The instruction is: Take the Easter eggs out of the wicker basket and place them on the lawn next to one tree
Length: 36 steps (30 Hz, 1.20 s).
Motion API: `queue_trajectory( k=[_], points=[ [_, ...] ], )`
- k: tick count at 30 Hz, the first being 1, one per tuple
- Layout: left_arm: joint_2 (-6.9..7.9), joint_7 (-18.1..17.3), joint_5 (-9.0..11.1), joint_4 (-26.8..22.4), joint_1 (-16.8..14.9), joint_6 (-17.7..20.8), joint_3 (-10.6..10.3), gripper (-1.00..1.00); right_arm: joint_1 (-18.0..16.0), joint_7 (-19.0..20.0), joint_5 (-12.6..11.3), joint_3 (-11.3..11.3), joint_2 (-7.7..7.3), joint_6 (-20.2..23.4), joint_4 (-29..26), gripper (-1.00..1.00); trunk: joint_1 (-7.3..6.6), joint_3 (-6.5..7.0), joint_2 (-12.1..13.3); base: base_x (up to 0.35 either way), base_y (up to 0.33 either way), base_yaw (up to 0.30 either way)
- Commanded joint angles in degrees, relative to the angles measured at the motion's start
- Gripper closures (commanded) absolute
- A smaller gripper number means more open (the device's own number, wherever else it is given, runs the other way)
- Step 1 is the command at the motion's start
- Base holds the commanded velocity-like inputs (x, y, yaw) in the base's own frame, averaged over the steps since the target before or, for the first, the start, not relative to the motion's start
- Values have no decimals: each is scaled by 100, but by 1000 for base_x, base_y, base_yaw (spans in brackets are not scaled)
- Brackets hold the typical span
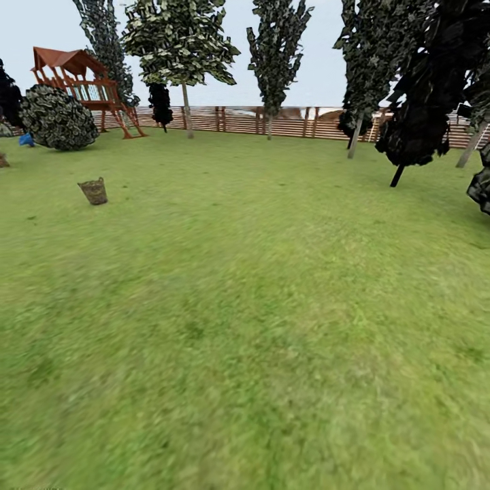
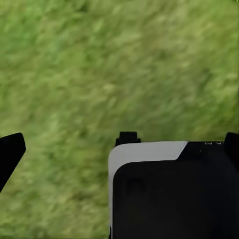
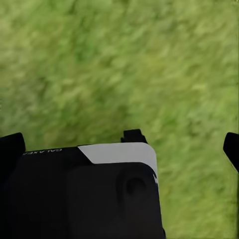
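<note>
The wicker basket sits far off on the lawn, well away from both hands, so the robot must drive closer first. The left hand and the right hand hang over grass, fingers apart, holding nothing. No eggs can be seen from here.
</note>
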Motion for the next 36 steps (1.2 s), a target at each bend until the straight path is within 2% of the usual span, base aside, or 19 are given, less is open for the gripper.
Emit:
queue_trajectory(
  k=[1, 10, 36],
  points=[
    [0, 16, -4, 8, -6, -21, -8, -100, -1, -7, -29, -22, 3, 3, -8, -100, 6, -10, -10, 306, -116, 289],
    [-5, 16, -9, 8, -6, -21, -12, -100, -1, 0, -29, -23, -3, 3, -9, -100, 6, -10, -10, 306, -129, 243],
    [7, 16, 23, 8, -6, -21, -3, -100, 7, 1, -23, -30, -9, -57, 5, -100, 6, -10, -10, 307, -116, 7]
  ],
)
